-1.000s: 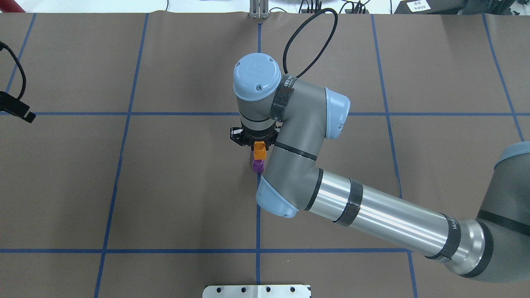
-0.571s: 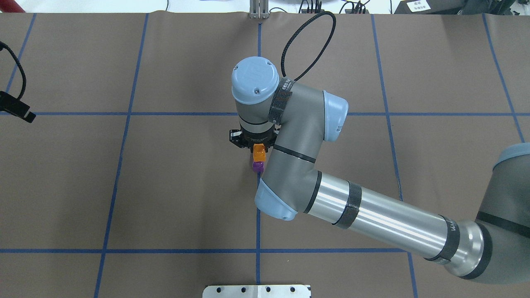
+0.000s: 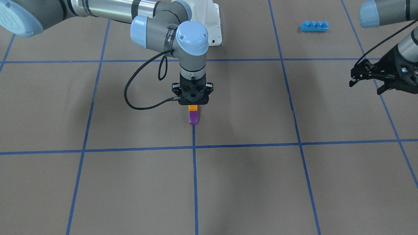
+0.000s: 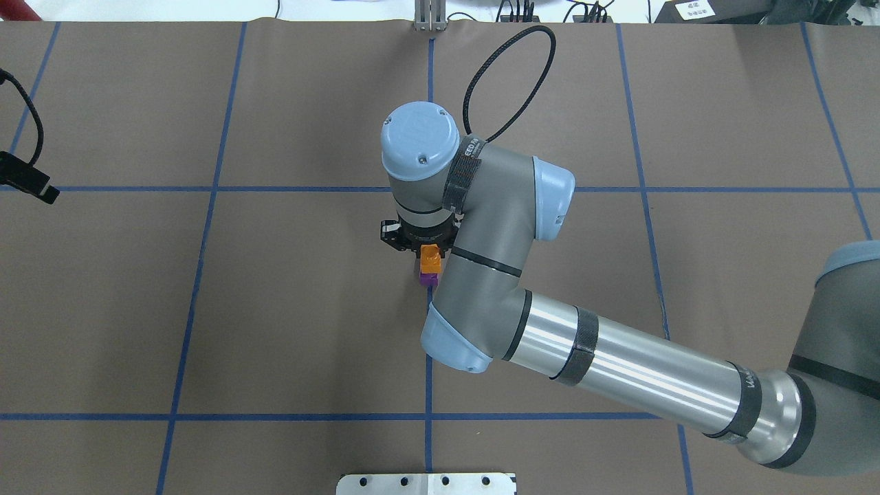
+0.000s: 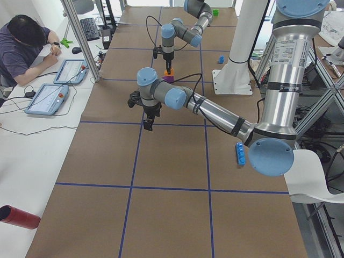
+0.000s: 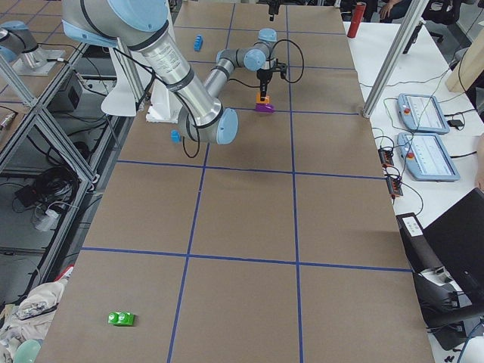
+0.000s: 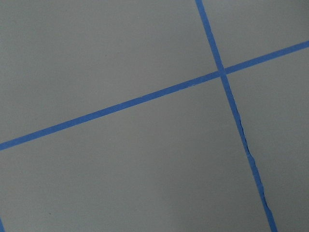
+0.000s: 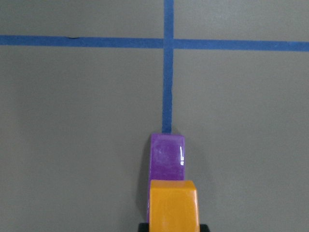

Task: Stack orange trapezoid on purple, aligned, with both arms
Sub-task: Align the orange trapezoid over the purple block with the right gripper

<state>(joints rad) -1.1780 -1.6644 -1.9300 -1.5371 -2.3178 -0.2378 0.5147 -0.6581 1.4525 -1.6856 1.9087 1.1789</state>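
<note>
A small glossy orange plastic trapezoid brick (image 3: 193, 107) sits directly over a small glossy purple plastic brick (image 3: 193, 118) near the middle of a brown paper-covered table (image 3: 130, 182). The two touch in the front-facing view, though it cannot be told whether the upper one is pressed fully home. The purple brick stands on a blue tape line (image 8: 168, 87), a little short of a crossing in the grid. In the right wrist view the orange brick covers the near end of the purple one, and their long sides run the same way.

The right gripper (image 3: 192, 103), black and two-fingered, points straight down with its fingers clamped on the orange brick. The grey-metal right arm (image 4: 619, 364), with light-blue joint caps, reaches in to the table's centre, and a black cable (image 4: 509, 75) loops off its wrist.

The left gripper (image 3: 365, 87) hangs well apart from the stack, its fingers spread and holding nothing. Its wrist camera shows only paper and crossing tape.

A long blue four-stud brick (image 3: 314, 26) lies on the left arm's side near the robot's base. A small blue brick (image 6: 175, 136) rests beside the white base plate (image 6: 155, 110). A green brick (image 6: 121, 318) lies at the table's end on the robot's right. A dark-haired operator (image 5: 24, 48) sits at a side bench.
</note>
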